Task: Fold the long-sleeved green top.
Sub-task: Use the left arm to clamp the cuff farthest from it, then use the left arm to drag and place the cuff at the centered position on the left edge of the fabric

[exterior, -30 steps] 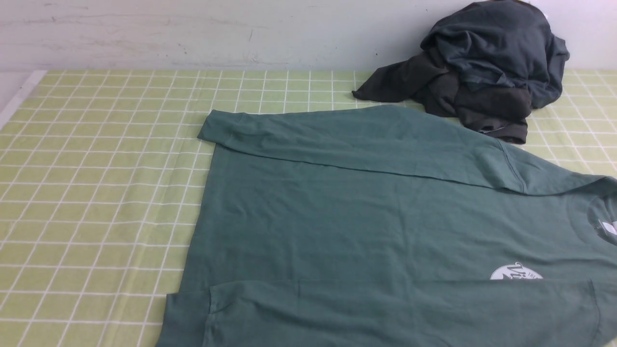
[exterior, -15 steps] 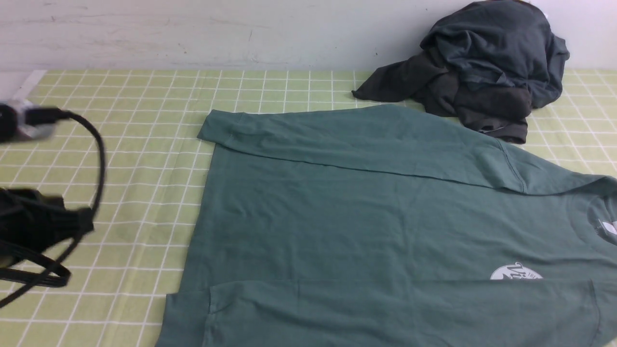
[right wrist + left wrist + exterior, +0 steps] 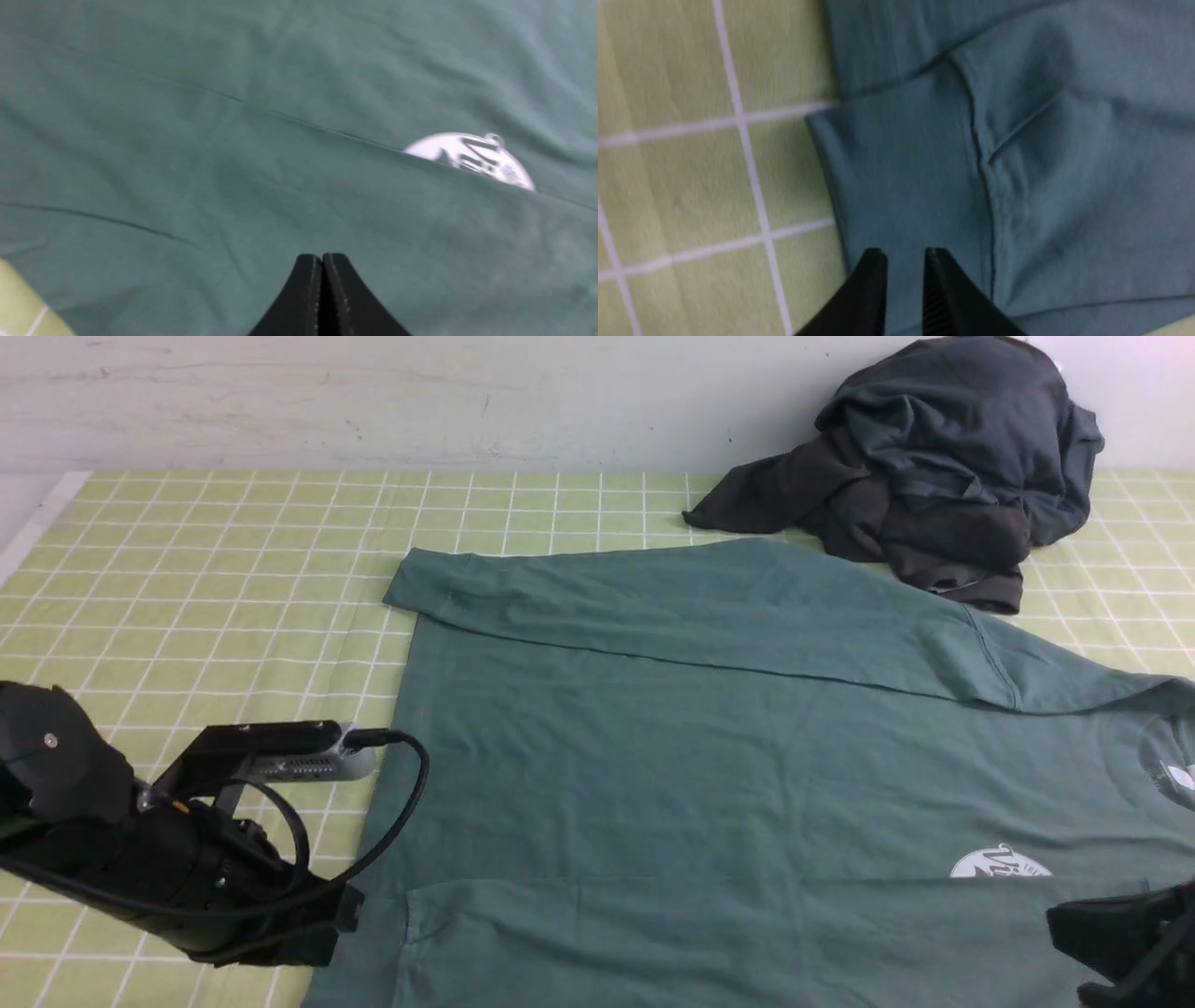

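Note:
The green long-sleeved top (image 3: 747, 756) lies flat on the checked table, collar to the right, with both sleeves folded across the body. Its white round logo (image 3: 1001, 863) peeks out above the near sleeve. My left arm (image 3: 140, 859) sits at the top's near left corner. In the left wrist view my left gripper (image 3: 906, 254) hovers over the sleeve cuff (image 3: 901, 163), jaws a little apart with nothing between them. My right gripper (image 3: 322, 256) is shut and empty above the near sleeve, close to the logo (image 3: 472, 156). Only the right arm's tip (image 3: 1120, 933) shows in front.
A dark charcoal-grey heap of clothes (image 3: 934, 467) lies at the back right against the wall, touching the far shoulder of the top. The yellow-green checked tablecloth (image 3: 187, 569) stretches bare to the left. The table's left edge (image 3: 37, 523) shows at the far left.
My left arm swung in from the left and came down to the top's near left corner, and its jaws parted. My right arm's tip appeared at the lower right. The top has not moved.

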You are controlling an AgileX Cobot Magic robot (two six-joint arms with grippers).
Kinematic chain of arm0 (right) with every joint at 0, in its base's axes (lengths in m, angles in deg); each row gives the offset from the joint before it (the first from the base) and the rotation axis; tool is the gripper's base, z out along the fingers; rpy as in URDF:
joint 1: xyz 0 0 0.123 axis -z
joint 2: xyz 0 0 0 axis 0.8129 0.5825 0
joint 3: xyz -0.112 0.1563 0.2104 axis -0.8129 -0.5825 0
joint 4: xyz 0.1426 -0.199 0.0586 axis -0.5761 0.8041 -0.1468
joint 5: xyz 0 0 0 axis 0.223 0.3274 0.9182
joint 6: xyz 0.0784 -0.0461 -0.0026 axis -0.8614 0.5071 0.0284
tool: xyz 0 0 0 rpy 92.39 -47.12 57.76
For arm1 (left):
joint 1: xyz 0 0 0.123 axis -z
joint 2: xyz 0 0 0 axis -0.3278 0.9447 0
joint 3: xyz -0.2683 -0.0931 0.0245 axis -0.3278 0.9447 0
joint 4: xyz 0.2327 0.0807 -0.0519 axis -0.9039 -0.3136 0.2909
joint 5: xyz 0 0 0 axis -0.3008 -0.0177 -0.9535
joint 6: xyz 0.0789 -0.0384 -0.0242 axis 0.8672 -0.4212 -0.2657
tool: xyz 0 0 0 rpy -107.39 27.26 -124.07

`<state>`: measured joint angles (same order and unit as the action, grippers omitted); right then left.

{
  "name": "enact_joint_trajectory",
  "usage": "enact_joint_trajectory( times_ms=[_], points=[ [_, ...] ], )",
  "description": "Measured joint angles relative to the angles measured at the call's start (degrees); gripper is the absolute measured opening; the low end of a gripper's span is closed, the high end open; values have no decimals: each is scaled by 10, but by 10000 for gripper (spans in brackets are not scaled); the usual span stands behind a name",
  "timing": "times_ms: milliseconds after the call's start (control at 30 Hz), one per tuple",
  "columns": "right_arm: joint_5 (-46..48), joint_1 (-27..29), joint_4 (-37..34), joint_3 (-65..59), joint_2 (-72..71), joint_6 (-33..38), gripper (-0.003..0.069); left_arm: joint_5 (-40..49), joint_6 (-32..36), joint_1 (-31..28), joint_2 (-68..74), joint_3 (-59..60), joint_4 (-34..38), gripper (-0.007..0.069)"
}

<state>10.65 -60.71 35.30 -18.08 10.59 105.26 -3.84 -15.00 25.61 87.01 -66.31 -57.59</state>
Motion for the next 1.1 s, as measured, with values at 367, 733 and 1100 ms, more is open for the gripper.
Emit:
enact_joint_trajectory(
  times_ms=[367,733,1100],
  points=[
    [4,-11,-35,0,0,37,-14,-64,6,0,90,-36,-13,284],
    [4,-11,-44,0,0,38,-14,-33,24,0,107,-70,-14,9],
    [4,-11,-46,0,0,41,-14,50,79,0,66,-289,-15,-3]
  ],
)
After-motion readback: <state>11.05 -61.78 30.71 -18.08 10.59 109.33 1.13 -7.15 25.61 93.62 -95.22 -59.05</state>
